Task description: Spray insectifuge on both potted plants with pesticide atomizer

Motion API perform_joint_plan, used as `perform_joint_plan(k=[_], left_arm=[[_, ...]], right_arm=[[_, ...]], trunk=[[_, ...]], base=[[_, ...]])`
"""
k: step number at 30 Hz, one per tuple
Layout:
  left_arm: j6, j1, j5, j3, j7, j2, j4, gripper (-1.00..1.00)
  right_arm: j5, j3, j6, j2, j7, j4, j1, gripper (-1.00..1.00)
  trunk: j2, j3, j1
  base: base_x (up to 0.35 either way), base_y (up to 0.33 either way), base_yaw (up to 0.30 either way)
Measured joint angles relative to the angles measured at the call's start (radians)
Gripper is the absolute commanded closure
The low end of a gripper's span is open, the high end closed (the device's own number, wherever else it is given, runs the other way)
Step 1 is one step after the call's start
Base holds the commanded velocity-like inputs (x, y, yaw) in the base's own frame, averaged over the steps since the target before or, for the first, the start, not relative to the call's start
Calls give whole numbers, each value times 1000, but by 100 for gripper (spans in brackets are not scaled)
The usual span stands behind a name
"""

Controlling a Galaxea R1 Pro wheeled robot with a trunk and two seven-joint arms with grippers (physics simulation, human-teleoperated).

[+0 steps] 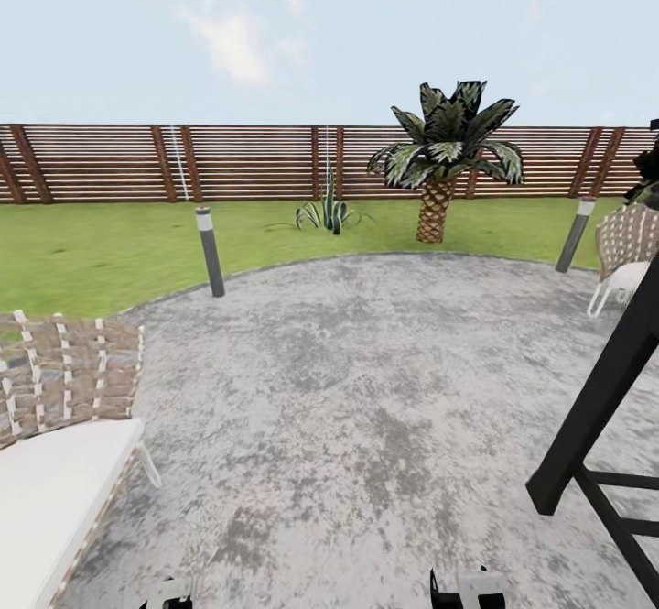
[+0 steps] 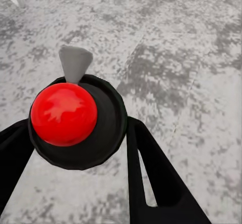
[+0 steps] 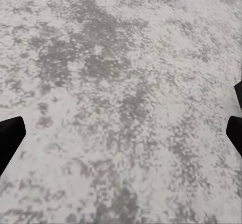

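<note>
The pesticide atomizer (image 2: 70, 115) is seen from above in the left wrist view: a round dark body, a glossy red cap and a grey nozzle. My left gripper (image 2: 80, 130) is shut on it, with one black finger (image 2: 151, 173) on each side. It hangs over the grey stone patio (image 1: 348, 389) of the garden. My right gripper (image 3: 121, 133) is open, its dark fingertips (image 3: 10, 135) far apart over bare stone. The potted plants and the insectifuge are out of view.
A wicker seat (image 1: 64, 407) stands close at the left and another (image 1: 627, 247) at the far right. A black frame (image 1: 595, 417) slants in at the right. Two bollard lights (image 1: 210, 252), an agave, a palm (image 1: 444, 156) and the slat fence (image 1: 247, 162) lie ahead across the lawn.
</note>
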Motion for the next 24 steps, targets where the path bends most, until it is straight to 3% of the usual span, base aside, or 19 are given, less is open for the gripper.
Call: perform_joint_plan(k=[24], left_arm=[[0, 0, 0, -1, 0, 1, 0, 100]], right_arm=[[0, 0, 0, 0, 0, 1, 0, -100]], trunk=[[0, 0, 0]], base=[[341, 0, 0]])
